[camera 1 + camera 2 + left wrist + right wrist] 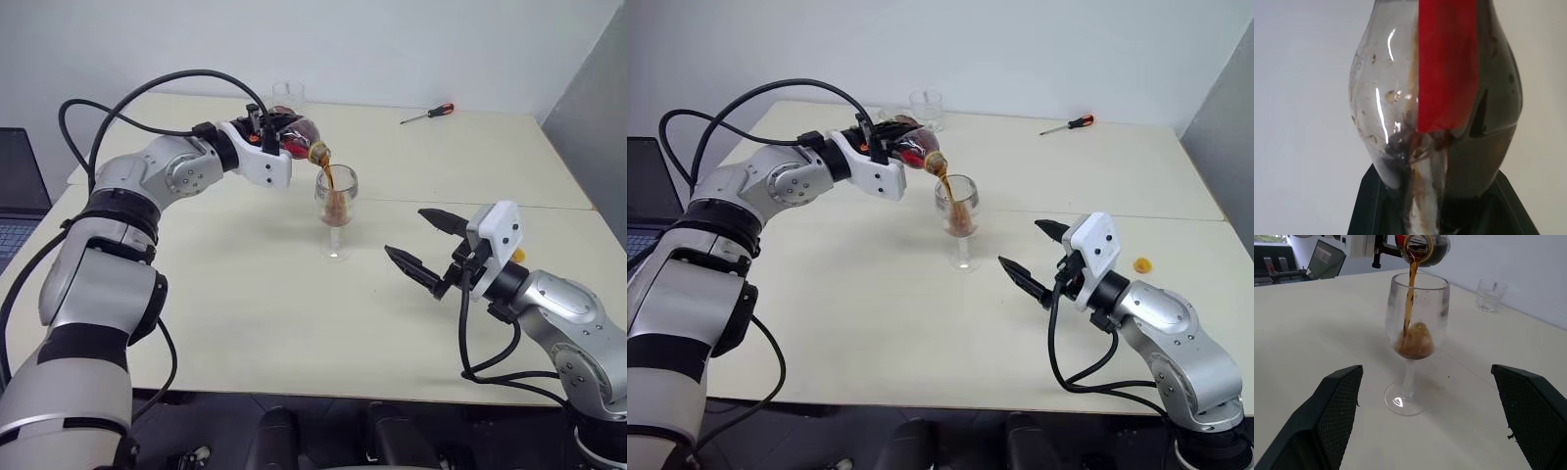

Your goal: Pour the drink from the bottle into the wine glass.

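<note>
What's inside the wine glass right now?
Dark drink fills the bottom of the wine glass bowl, with a stream falling in from the tilted bottle. Foam hides the exact level.

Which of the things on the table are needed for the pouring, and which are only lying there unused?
Needed for the pouring:
- bottle, tipped in the left gripper
- drink, streaming down
- wine glass, partly filled

Only lying there:
- tumbler
- screwdriver
- yellow cap
</note>
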Controlling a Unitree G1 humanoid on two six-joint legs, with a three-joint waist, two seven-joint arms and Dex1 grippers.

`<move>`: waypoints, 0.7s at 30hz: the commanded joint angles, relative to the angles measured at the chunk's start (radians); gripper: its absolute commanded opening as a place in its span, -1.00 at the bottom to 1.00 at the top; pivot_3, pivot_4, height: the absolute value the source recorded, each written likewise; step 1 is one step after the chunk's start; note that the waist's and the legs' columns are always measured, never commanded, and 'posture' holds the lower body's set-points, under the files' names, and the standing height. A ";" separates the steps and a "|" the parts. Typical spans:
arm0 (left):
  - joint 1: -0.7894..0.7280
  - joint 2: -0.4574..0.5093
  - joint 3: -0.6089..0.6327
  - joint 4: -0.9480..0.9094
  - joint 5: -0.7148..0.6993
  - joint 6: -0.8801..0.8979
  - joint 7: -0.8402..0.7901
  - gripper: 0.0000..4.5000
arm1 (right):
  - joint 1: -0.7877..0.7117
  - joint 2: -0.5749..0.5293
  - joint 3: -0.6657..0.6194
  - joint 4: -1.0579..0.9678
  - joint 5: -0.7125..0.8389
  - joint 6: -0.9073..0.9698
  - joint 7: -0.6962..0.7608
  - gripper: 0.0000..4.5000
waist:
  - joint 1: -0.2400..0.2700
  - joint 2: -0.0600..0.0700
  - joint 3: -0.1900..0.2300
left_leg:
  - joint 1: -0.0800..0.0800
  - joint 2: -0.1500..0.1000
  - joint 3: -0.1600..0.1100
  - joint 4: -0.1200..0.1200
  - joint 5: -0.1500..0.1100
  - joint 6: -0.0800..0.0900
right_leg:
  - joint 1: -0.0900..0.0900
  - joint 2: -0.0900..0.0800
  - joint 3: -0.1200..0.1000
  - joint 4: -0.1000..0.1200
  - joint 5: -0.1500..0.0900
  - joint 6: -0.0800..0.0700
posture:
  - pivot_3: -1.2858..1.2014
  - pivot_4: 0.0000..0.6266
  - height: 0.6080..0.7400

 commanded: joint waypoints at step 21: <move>-0.075 0.007 -0.003 0.018 0.002 0.038 0.038 -0.65 | -0.009 -0.004 -0.011 -0.005 -0.027 -0.034 0.013 1.00 | 0.000 0.000 0.000 | 0.000 0.000 0.000 0.000 0.000 0.000 | 0.000 0.000 0.000 0.001 0.000 0.000 | 0.03 -0.52 1.00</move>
